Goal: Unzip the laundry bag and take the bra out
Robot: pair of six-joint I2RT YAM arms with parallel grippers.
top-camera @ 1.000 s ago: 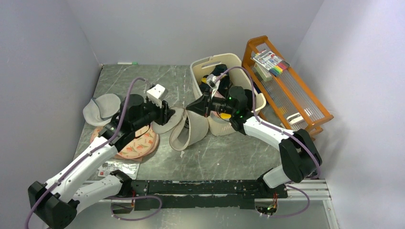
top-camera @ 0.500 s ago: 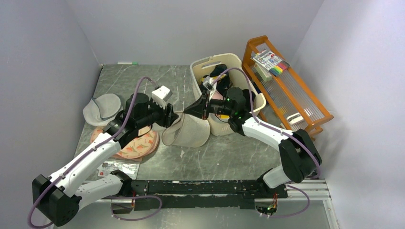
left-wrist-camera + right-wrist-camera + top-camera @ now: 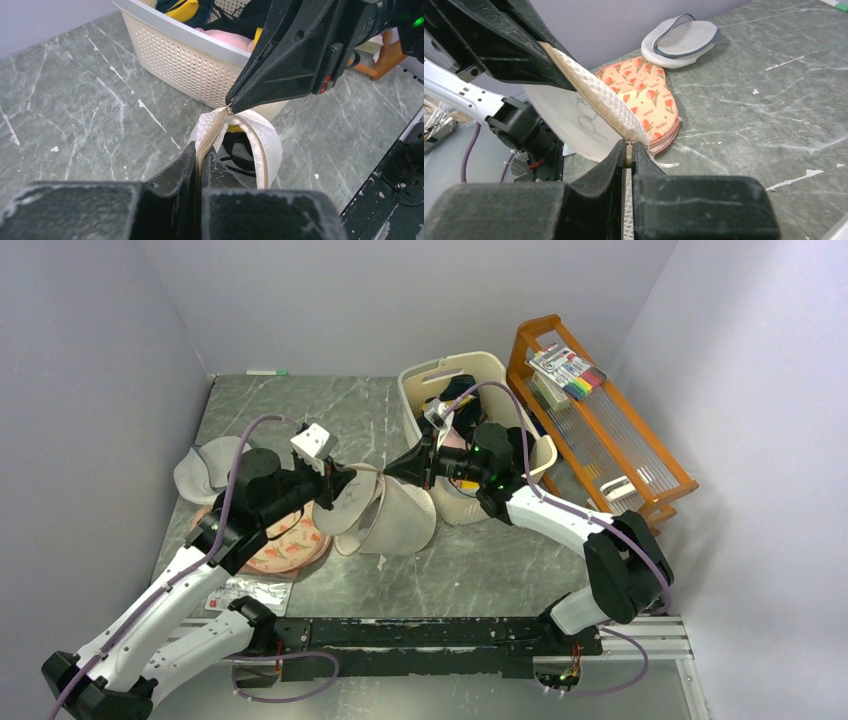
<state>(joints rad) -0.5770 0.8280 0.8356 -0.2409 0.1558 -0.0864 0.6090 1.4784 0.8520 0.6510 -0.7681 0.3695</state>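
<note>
The cream-white mesh laundry bag hangs between my two grippers above the table, its zip partly undone. My left gripper is shut on the bag's zip rim. My right gripper is shut on the tan zip edge, where the two zip tapes part. Through the gap, a bit of the mustard-yellow bra and its dark straps show inside the bag; the rest of it is hidden. The two grippers' tips are close together.
A cream perforated basket full of clothes stands just behind the right gripper. A wooden rack is at the right. A pink bag with orange-red shapes and a grey round bag lie at the left, a flat packet near the front.
My left gripper moved right, then back left, closing on the rim. The bag swung under it and its mouth gapes wider. The right gripper has barely moved.
</note>
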